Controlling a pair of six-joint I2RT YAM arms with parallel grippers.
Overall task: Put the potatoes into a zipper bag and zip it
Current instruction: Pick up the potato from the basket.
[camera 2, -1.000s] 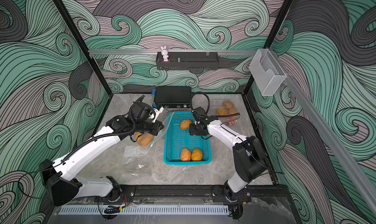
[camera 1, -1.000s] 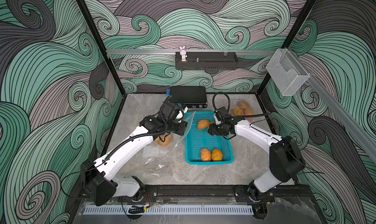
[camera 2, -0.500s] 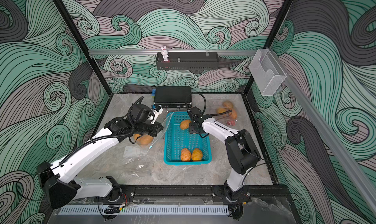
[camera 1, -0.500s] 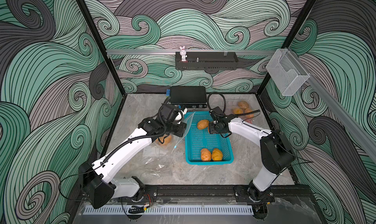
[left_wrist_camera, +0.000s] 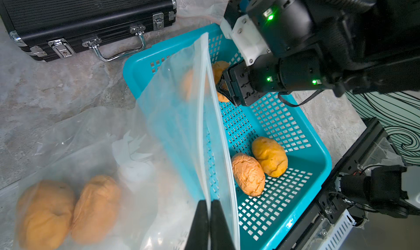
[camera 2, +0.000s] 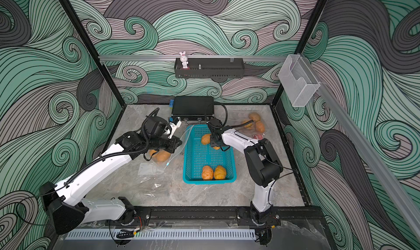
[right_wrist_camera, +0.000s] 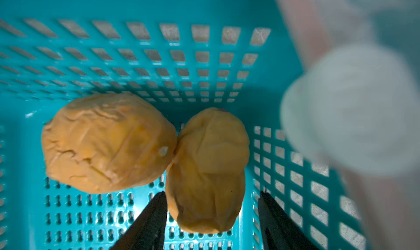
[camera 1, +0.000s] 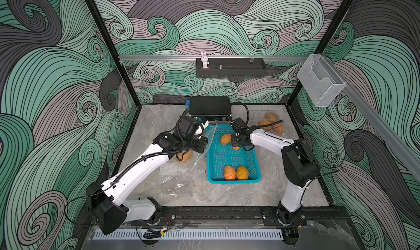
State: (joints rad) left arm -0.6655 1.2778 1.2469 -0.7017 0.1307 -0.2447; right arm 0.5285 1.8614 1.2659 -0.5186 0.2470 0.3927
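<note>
Left tool: your left tool [left_wrist_camera: 208,203] is clamped shut on the rim of the clear zipper bag [left_wrist_camera: 179,105], holding that edge up over the side of the teal basket [left_wrist_camera: 318,153].
Right tool: your right tool [right_wrist_camera: 211,192] is down inside the basket with its jaws apart, one on each side of a potato [right_wrist_camera: 206,164]. You can see a gap at one finger, so it stands open around it.
Neighbour: a second potato [right_wrist_camera: 106,142] touches that one at the basket's far end.
Near end: a pair of potatoes [camera 1: 229,172] lies side by side, touching.
In the bag: two bagged potatoes [left_wrist_camera: 45,212] rest on the bench [camera 1: 227,194], beside the basket.
Far right corner: you have another clear bag [camera 1: 271,117] with potatoes inside.
Back: a black case [camera 1: 210,105] lies closed.
</note>
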